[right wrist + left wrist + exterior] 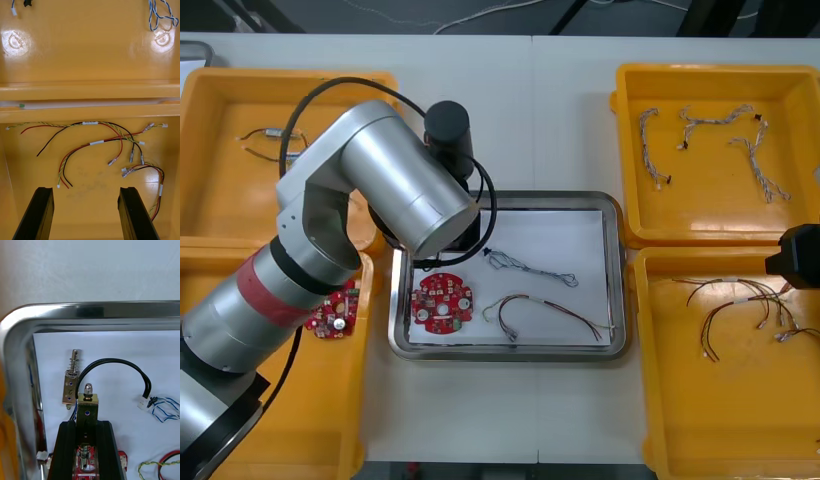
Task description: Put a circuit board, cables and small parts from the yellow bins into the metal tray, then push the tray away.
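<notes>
Above tray, left pincer pinches small metal part; right pincer spread over bin.

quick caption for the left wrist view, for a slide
Left claw shut on a small metal part over the tray, with a second part lying inside beside it.

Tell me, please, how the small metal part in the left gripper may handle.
In the left gripper over the metal tray, the small metal part looks rigid, probably dense. Its boxy body should not roll. The black cable looping beside it may snag. Right gripper hovers open over a yellow bin.
</notes>
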{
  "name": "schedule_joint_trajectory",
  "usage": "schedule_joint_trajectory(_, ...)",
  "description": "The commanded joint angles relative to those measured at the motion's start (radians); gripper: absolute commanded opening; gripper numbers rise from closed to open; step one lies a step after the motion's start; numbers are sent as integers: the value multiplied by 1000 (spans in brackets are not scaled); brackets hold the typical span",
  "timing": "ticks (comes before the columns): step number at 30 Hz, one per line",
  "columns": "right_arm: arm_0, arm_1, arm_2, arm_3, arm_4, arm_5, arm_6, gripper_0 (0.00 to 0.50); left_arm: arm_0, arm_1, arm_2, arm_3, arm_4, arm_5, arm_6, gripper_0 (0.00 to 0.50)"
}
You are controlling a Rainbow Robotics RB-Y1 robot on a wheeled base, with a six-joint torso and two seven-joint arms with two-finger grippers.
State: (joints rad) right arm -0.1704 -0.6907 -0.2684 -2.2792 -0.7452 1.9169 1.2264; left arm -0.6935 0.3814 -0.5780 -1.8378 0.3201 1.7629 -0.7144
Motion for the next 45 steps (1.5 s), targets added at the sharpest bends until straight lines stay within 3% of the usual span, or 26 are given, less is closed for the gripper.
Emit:
schedule_joint_trajectory(1, 9, -38, -31, -31, -6, 3, -28, 500, -43, -35, -53, 42, -27, -59, -56, 0)
schedule_joint_trajectory(9, 9, -38, -31, -31, -6, 3, -28, 500, -41, -44, -99, 94, -41, -137, -60, 0)
schedule_joint_trajectory(18, 9, -38, -31, -31, -6, 3, -28, 500, -40, -44, -102, 97, -39, -138, -60, 0)
schedule_joint_trajectory(19, 9, -38, -31, -31, -6, 3, -28, 500, -40, -44, -102, 98, -39, -138, -60, 17)
schedule_joint_trajectory(21, 9, -38, -31, -31, -6, 3, -28, 500, -40, -42, -102, 97, -44, -138, -59, 214)
schedule_joint_trajectory(22, 9, -38, -31, -31, -6, 3, -28, 500, -40, -44, -102, 97, -44, -138, -59, 266)
schedule_joint_trajectory(23, 9, -38, -31, -31, -6, 3, -28, 500, -40, -44, -102, 97, -44, -138, -57, 390)
schedule_joint_trajectory(24, 9, -38, -31, -31, -6, 3, -28, 500, -40, -42, -100, 95, -44, -138, -57, 444)
schedule_joint_trajectory(26, 9, -38, -31, -31, -6, 3, -28, 500, -41, -42, -92, 95, -44, -137, -59, 496)
schedule_joint_trajectory(35, 9, -38, -31, -31, -6, 3, -28, 500, -55, -15, -14, 15, 14, -51, -77, 500)
schedule_joint_trajectory(45, 9, -38, -31, -31, -6, 3, -28, 500, -149, 80, 142, -86, 247, 157, -77, 500)
